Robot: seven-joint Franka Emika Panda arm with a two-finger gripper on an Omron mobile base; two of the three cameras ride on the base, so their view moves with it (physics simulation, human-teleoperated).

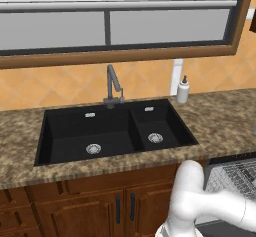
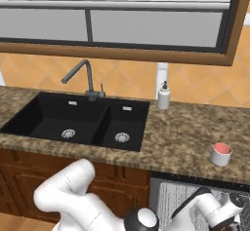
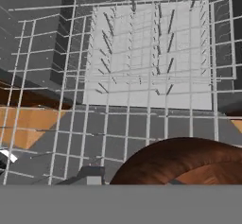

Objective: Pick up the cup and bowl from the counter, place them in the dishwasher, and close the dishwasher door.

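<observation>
We hang over the open dishwasher (image 2: pixel 195 201) with a brown bowl (image 3: pixel 189 164) close under our hand.

In our hand view we look down through the pale wire rack (image 3: pixel 146 53), and the bowl's rounded wooden rim fills the lower right, right where our fingertips would be, so we cannot tell how far the jaws are apart or whether they have hold of it. In the right base view our arm reaches low to the right, over the rack, below the front edge of the counter (image 2: pixel 190 132). The cup (image 2: pixel 221 154), pale with a red inside, stands upright on the counter above the dishwasher, near the front edge and well apart from the black double sink (image 2: pixel 83 120). A white soap bottle (image 2: pixel 164 96) stands by the wall just right of the sink, beside the faucet (image 2: pixel 85 79).
</observation>
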